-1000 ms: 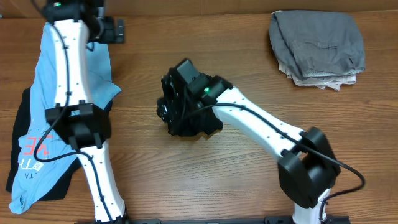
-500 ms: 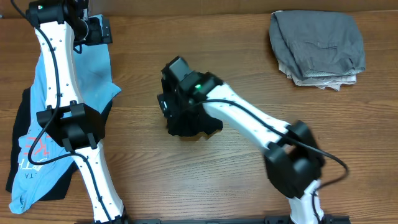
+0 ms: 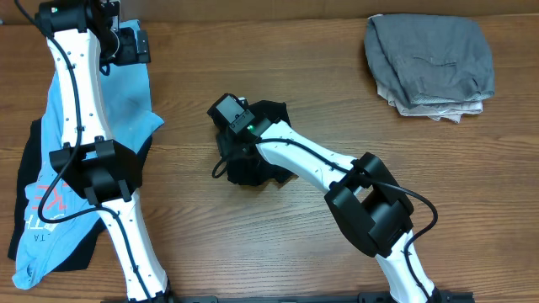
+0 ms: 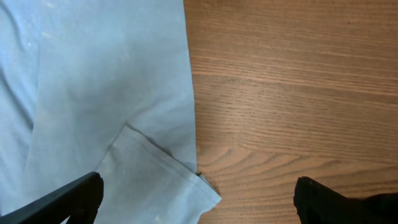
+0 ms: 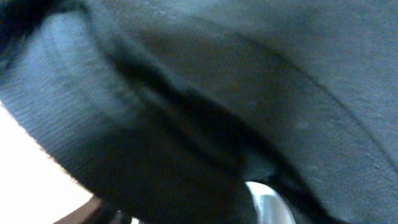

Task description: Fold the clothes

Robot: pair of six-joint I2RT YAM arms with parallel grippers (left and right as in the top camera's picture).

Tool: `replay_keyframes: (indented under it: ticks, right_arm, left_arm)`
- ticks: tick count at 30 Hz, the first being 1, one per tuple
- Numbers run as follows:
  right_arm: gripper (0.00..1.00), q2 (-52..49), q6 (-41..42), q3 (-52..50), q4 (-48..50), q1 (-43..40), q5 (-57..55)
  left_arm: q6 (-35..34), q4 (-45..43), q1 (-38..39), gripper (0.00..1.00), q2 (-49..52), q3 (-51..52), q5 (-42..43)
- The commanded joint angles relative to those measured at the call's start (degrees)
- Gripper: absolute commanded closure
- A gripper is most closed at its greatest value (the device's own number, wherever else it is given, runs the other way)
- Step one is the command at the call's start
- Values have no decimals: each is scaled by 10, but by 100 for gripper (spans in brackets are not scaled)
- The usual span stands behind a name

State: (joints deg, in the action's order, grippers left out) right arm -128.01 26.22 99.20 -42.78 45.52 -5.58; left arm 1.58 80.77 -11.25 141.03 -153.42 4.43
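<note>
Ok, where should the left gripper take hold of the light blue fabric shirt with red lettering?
Grip the light blue shirt at its hemmed corner, where the straight edge meets bare wooden table. Come straight down from above: the cloth lies flat there, and the open left gripper straddles that corner, one finger over cloth, one over wood.

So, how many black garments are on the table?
2: centre garment under the right hand; left garment beneath the blue shirt. More may be hidden.
</note>
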Motion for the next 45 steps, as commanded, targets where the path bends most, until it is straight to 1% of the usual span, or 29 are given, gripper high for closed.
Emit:
replay_keyframes:
  ticks: [1,3,6,9,11,14,16,18,19,23,26,27,28,30,31,35,38,43,45]
  right_arm:
    - [47,-25,58,-3,-41,-3,-37]
    - [53,-25,58,5,-62,-12,-41]
    - [53,-25,46,27,-93,-26,-47]
    - [53,-25,12,57,-144,-43,-64]
    - [52,-25,-10,70,-179,-56,-80]
    - [49,-25,-14,73,-217,-77,-105]
    - [44,-26,-25,73,-231,-96,-104]
    - [43,-26,-25,73,-234,-118,-101]
    - [42,-26,-30,73,-233,-130,-92]
    - [31,-26,-53,73,-229,-173,-2]
    - [29,-26,-52,73,-229,-186,95]
    - [29,-26,-44,73,-227,-186,116]
    - [29,-26,-19,73,-226,-186,121]
    - [31,-28,29,73,-221,-177,118]
    - [33,-29,48,73,-217,-170,111]
    - [44,-38,107,73,-211,-146,52]
    - [45,-41,144,69,-219,-131,4]
    - [46,-50,147,69,-230,-123,-22]
    - [49,-56,145,69,-231,-123,-21]
  left_arm:
    - [-5,6,-1,0,-2,-9,-5]
    - [-5,11,-1,0,-2,-9,-5]
    - [-5,15,-1,0,-2,-9,-5]
    - [-5,17,-1,0,-2,-9,-4]
    - [-5,17,-1,0,-1,-9,-3]
    - [-5,17,0,0,-2,-9,-3]
    - [-5,17,0,0,-1,-9,-3]
    - [-5,17,0,0,-1,-9,-3]
    - [-5,18,0,0,-2,-9,-3]
    - [-5,20,0,0,-1,-9,-3]
    - [-5,21,0,0,-2,-9,-3]
    - [-5,21,0,0,-1,-9,-3]
    - [-5,21,0,0,-1,-9,-3]
    - [-5,21,0,0,-1,-9,-3]
    - [-5,21,0,0,-1,-9,-3]
    - [-5,22,0,0,-1,-9,-3]
    - [-5,24,0,0,-1,-9,-3]
    - [-5,30,0,0,-1,-9,-2]
    - [-5,31,0,0,-1,-9,2]
